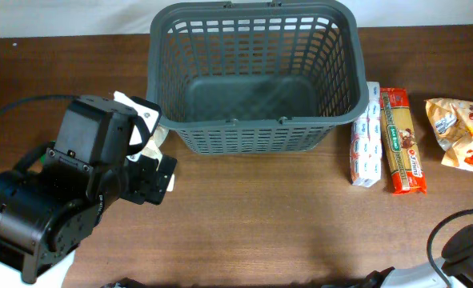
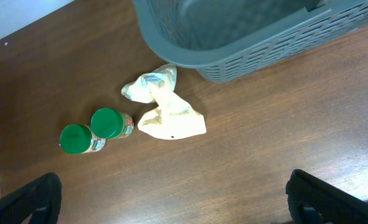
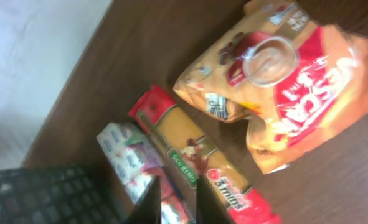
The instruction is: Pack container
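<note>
The dark grey slotted basket (image 1: 220, 126) stands at the back middle of the table and has nothing in it; it also shows in the left wrist view (image 2: 264, 43) and the right wrist view (image 3: 40, 193). My left gripper (image 2: 171, 186) is open and empty above bare wood, left of the basket. Before it lie a crumpled cream pouch (image 2: 165, 115) and two green-lidded jars (image 2: 93, 130). My right gripper (image 3: 174, 199) has its fingers close together and holds nothing. It hovers over a long pasta packet (image 3: 190, 149) and a white-and-blue pack (image 3: 127, 158).
Right of the basket lie the white-and-blue pack (image 1: 366, 136), the pasta packet (image 1: 402, 140) and an orange Nescafe bag (image 1: 464, 132), which also shows in the right wrist view (image 3: 289, 81). My left arm (image 1: 68, 192) hides the jars from overhead. Cables lie at the bottom right.
</note>
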You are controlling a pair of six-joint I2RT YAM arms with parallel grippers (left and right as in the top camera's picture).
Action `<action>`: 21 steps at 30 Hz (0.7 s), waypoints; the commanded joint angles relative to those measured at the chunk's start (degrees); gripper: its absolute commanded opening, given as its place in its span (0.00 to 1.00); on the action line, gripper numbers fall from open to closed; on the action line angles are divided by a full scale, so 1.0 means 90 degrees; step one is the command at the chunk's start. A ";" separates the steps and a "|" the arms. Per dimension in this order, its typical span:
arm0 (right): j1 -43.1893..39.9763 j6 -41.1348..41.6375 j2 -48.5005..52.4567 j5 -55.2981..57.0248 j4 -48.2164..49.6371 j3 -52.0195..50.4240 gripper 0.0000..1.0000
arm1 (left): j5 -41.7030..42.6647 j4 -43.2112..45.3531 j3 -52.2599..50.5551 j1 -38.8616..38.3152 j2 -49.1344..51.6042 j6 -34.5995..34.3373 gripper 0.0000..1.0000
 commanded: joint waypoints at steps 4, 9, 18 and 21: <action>0.0189 -0.0197 -0.0117 0.1020 -0.0073 -0.0002 0.68 | -0.0044 0.0010 -0.0012 0.0044 -0.0005 -0.0056 0.99; 0.0226 -0.0772 -0.0066 0.1588 0.0036 -0.0002 0.90 | -0.0044 0.0010 -0.0012 0.0044 -0.0005 -0.0056 0.99; 0.0260 -0.1785 0.0872 0.2079 0.0253 -0.0005 0.99 | -0.0044 0.0010 -0.0012 0.0044 -0.0005 -0.0056 0.99; 0.0379 -0.2458 0.1307 0.2254 0.0034 -0.0005 0.99 | -0.0044 0.0010 -0.0012 0.0044 -0.0005 -0.0056 0.99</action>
